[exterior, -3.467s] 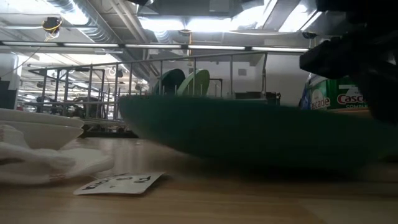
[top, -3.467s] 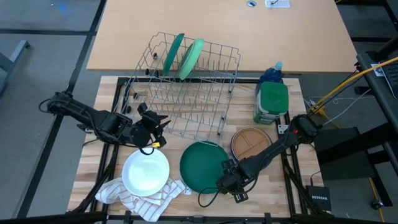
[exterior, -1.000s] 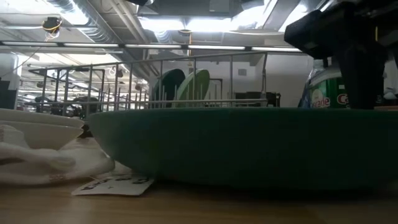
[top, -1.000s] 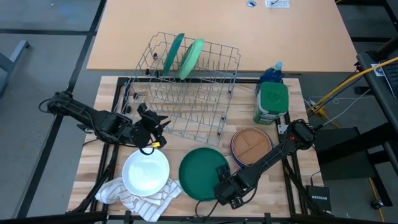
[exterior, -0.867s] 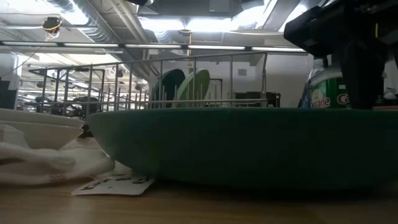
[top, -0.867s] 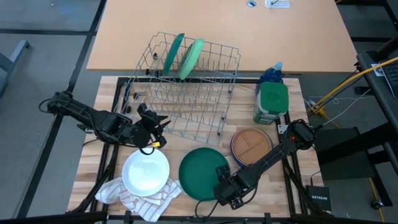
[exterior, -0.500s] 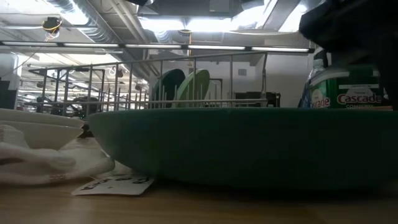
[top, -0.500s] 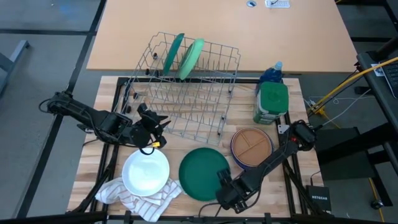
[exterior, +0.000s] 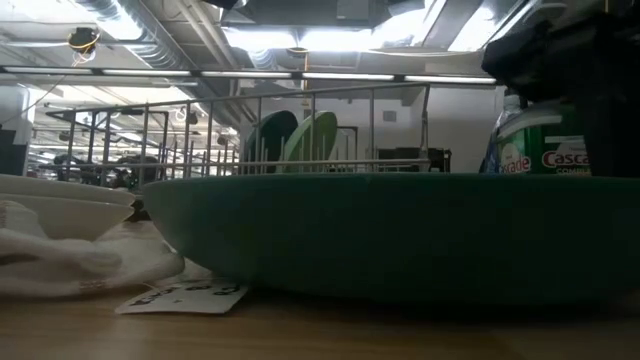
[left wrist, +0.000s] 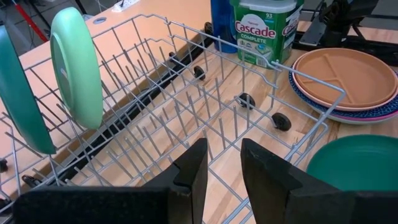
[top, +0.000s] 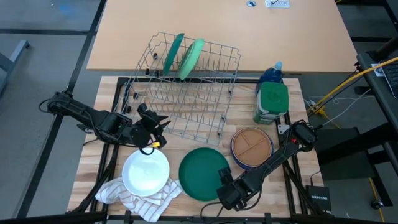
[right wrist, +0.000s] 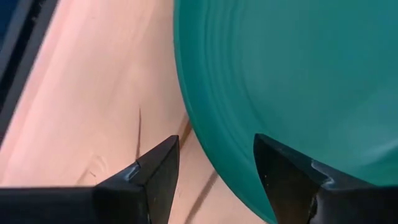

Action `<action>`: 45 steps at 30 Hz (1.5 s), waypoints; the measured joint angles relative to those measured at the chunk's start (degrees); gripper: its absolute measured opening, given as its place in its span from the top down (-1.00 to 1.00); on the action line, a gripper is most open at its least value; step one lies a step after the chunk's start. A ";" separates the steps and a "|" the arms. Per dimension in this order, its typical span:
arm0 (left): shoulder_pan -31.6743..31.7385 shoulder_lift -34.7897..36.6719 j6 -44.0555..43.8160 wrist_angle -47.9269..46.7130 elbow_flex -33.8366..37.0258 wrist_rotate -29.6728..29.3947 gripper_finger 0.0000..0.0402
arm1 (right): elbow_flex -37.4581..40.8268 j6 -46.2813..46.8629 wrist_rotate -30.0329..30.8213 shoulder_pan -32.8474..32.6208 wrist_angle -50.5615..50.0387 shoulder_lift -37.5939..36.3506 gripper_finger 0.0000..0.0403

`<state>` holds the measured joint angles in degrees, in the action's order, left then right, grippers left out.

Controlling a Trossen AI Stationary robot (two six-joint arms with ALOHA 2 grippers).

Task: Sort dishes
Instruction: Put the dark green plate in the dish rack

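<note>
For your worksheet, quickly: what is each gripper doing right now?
Left gripper: nearly closed, empty, beside the dish rack.
Right gripper: open, straddling the dark green plate rim.

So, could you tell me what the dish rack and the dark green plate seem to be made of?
The dish rack looks like thin metal wire, pale and glossy, perhaps coated. The dark green plate seems to be moulded plastic: even colour, smooth soft sheen, faint concentric rings.

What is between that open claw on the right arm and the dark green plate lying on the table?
Nothing visible. The right gripper is open at the near rim of the dark green plate, with the rim and some bare wooden table in the gap. The plate's edge sits just ahead of its fingers.
</note>
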<state>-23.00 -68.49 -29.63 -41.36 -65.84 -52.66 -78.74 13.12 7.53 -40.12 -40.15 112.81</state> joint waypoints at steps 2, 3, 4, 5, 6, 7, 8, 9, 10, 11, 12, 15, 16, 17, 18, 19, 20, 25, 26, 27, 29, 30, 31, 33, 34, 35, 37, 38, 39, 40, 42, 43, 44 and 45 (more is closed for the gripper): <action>0.00 0.00 0.00 0.00 0.00 0.00 0.56 | 0.67 0.01 0.00 0.00 0.64 0.00 -0.05; 0.00 0.00 0.00 0.00 0.00 0.00 0.56 | 0.95 0.03 0.00 0.00 0.94 0.00 -0.05; 0.00 0.00 0.00 0.00 0.00 0.00 0.56 | 1.13 0.03 0.00 0.00 1.26 0.00 -0.05; 0.00 0.00 0.00 0.00 0.00 0.00 0.56 | 1.30 0.03 0.09 0.00 1.58 0.00 -0.05; 0.00 0.00 0.00 0.00 0.00 0.00 0.56 | 1.53 0.05 0.62 0.00 1.62 0.00 -0.05; 0.00 0.00 0.00 0.00 0.00 0.00 0.56 | 1.61 0.04 1.50 0.00 1.28 0.00 -0.04; 0.00 0.00 0.00 0.00 0.00 0.00 0.56 | 1.64 0.06 2.46 0.00 1.13 0.00 -0.03; 0.00 0.00 0.00 -0.01 0.00 0.00 0.56 | 1.64 0.07 3.21 0.00 1.35 0.00 -0.02; 0.00 0.00 0.00 0.00 0.00 0.00 0.56 | 1.62 0.10 3.57 0.00 1.56 0.00 0.01; 0.00 0.00 0.00 0.00 0.00 0.00 0.56 | 1.62 0.09 3.68 0.02 1.60 0.00 0.04; 0.00 0.00 0.00 0.00 0.00 0.00 0.56 | 1.62 0.09 3.89 0.02 1.57 0.00 0.09; 0.00 0.00 0.02 0.00 0.00 0.00 0.56 | 1.62 0.09 3.93 0.00 1.58 0.00 0.24; 0.00 -0.02 0.02 0.00 0.00 0.00 0.56 | 1.62 0.09 3.85 0.00 1.58 0.00 0.29; 0.00 0.00 0.00 -0.01 0.00 0.00 0.56 | 1.62 0.24 3.51 0.00 1.60 0.00 0.35; 0.00 0.00 0.02 0.00 0.00 0.00 0.56 | 1.62 0.61 3.19 0.00 1.67 0.00 0.42; 0.00 -0.02 0.00 0.00 0.00 0.00 0.56 | 1.62 1.23 2.71 0.00 1.93 0.00 0.48; 0.00 0.00 0.02 0.00 0.00 0.00 0.56 | 1.62 1.66 1.99 0.00 2.34 0.00 0.55; 0.00 0.00 0.02 -0.02 0.00 0.00 0.56 | 1.60 1.70 -0.57 0.00 4.75 0.00 0.91; 0.00 0.00 0.02 0.00 0.00 0.00 0.56 | 1.60 1.79 -1.00 0.00 4.95 0.00 0.94; 0.00 0.00 0.00 0.00 0.00 0.00 0.56 | 1.60 1.91 -1.28 0.00 5.10 -0.02 0.95; 0.02 0.00 0.02 0.00 0.00 0.00 0.56 | 1.60 2.53 -1.55 0.00 5.89 -0.02 0.92; 0.00 -0.01 0.01 0.00 0.00 0.00 0.56 | 1.60 3.21 -1.72 0.00 6.42 -0.02 0.90; 0.00 0.00 0.01 0.00 0.00 0.00 0.56 | 1.58 3.66 -2.04 0.00 6.66 -0.02 0.90; 0.00 -0.01 0.02 0.00 0.00 0.00 0.56 | 1.14 4.46 -2.62 0.02 6.61 -0.02 0.91; 0.00 0.00 0.02 0.00 0.00 0.00 0.56 | 0.78 4.55 -2.91 0.02 6.70 -0.02 0.93; 0.01 0.00 0.02 -0.01 0.00 0.00 0.56 | 0.30 4.60 -3.35 0.02 6.72 -0.02 0.95; 0.00 -0.02 0.02 0.00 0.00 0.00 0.56 | -0.96 4.66 -4.12 0.02 6.73 -0.02 0.96; 0.00 0.00 0.01 0.00 0.00 0.00 0.56 | -1.80 4.66 -4.20 0.02 6.69 -0.02 0.96; 0.00 0.00 0.00 0.00 0.00 0.00 0.56 | -2.76 4.68 -4.21 0.02 6.72 -0.02 0.95; 0.00 0.00 0.02 0.00 0.00 0.00 0.56 | -3.81 4.68 -4.37 0.02 6.82 -0.02 0.94; 0.00 0.00 0.01 0.00 0.00 0.00 0.56 | -6.18 4.68 -5.14 0.02 6.33 -0.02 0.94; 0.00 0.00 0.02 0.00 0.00 0.00 0.56 | -7.45 4.68 -5.58 0.02 5.51 -0.02 0.95; 0.00 -0.01 0.02 0.00 0.00 0.00 0.56 | -8.84 4.68 -5.68 0.02 4.45 -0.02 0.96; 0.00 -0.02 0.02 0.00 0.00 0.00 0.56 | -10.32 4.76 -5.72 0.02 3.27 -0.02 0.97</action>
<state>-23.00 -68.51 -29.61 -41.36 -65.84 -52.66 -89.06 17.88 1.81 -40.10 -36.88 112.79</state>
